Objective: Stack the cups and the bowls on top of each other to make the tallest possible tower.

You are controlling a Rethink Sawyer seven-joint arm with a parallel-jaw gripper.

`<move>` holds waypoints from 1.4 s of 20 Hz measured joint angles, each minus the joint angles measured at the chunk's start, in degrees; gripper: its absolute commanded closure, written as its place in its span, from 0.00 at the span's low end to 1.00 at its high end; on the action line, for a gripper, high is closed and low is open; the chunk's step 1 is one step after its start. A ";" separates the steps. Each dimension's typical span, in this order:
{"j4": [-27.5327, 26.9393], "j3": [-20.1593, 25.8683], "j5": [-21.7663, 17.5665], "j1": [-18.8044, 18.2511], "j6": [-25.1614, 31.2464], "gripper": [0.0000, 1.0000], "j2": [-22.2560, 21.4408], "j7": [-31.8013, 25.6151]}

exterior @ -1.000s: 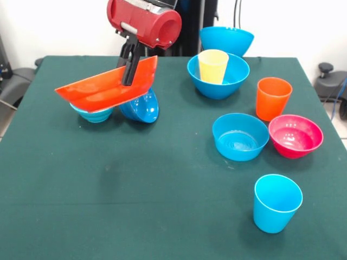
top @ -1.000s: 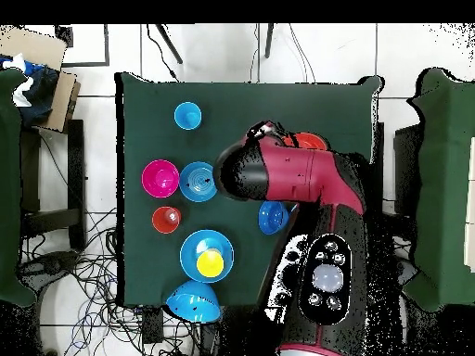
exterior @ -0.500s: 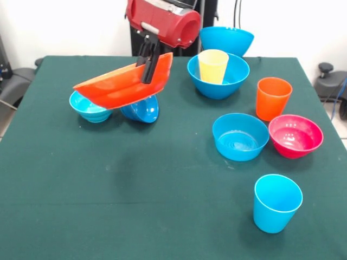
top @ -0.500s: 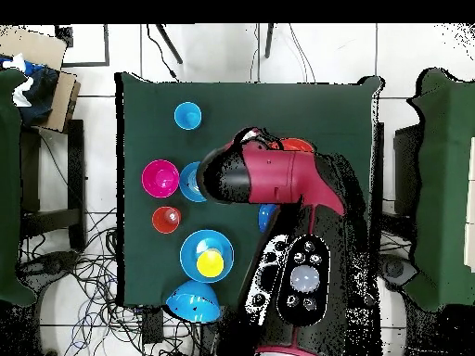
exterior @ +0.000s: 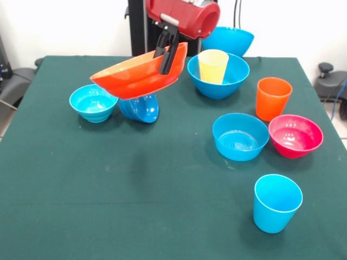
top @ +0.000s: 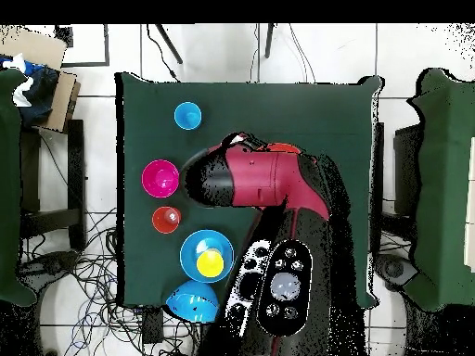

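Observation:
My gripper (exterior: 168, 56) is shut on the rim of the wide orange bowl (exterior: 135, 77) and holds it tilted in the air. Below it, the small dark blue bowl (exterior: 142, 108) lies on its side, with the cyan bowl (exterior: 94, 102) to its left. The yellow cup (exterior: 212, 65) stands inside a large blue bowl (exterior: 234, 81) just right of the gripper. To the right are the orange cup (exterior: 272, 98), a light blue bowl (exterior: 240, 136), the magenta bowl (exterior: 295, 135) and the light blue cup (exterior: 277, 202). In the overhead view the arm (top: 250, 181) hides the gripper.
A second large blue bowl (exterior: 227, 39) sits at the table's far edge, behind the one with the cup. In the overhead view cables and a cardboard box (top: 37, 65) lie on the floor beside the table (top: 278, 102).
The arm has carried the orange bowl up and to the right in the front view, away from the cyan bowl and closer to the blue bowl with the yellow cup.

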 measured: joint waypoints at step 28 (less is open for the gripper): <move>2.19 -3.25 0.01 2.59 0.56 1.00 -0.98 0.00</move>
